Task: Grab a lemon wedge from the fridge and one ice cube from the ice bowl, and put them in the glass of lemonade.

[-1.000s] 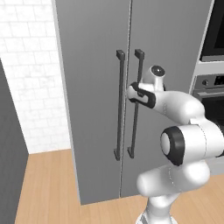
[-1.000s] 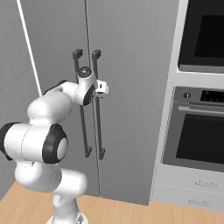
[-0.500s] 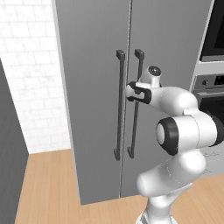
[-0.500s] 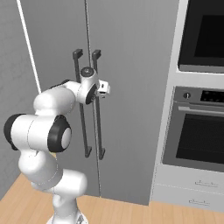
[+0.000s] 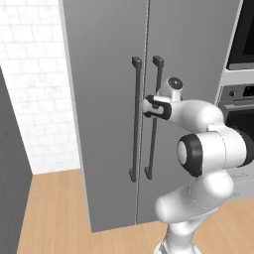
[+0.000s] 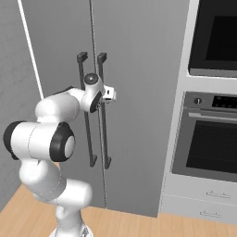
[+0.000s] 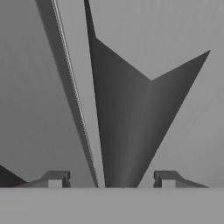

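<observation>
The fridge (image 5: 104,74) is a tall grey unit with both doors shut and two dark vertical bar handles. My gripper (image 5: 149,106) is at the upper part of the right door's handle (image 5: 155,139), level with the hand (image 6: 110,94). In the hand view the dark handle bar (image 7: 122,131) runs between my two fingertips (image 7: 57,177), with a gap on each side, so the gripper (image 7: 111,179) is open around it. The lemon wedge is hidden behind the shut doors. The ice cube, ice bowl and glass of lemonade are out of view.
A built-in oven (image 6: 208,139) with a dark window stands right of the fridge, another dark appliance (image 6: 217,41) above it and drawers (image 6: 203,203) below. A white tiled wall (image 5: 34,99) and a dark panel (image 5: 10,173) lie left. The floor (image 5: 54,208) is wood.
The hand has edged in closer to the right door's handle and the elbow has shifted slightly. The fridge doors have stayed shut.
</observation>
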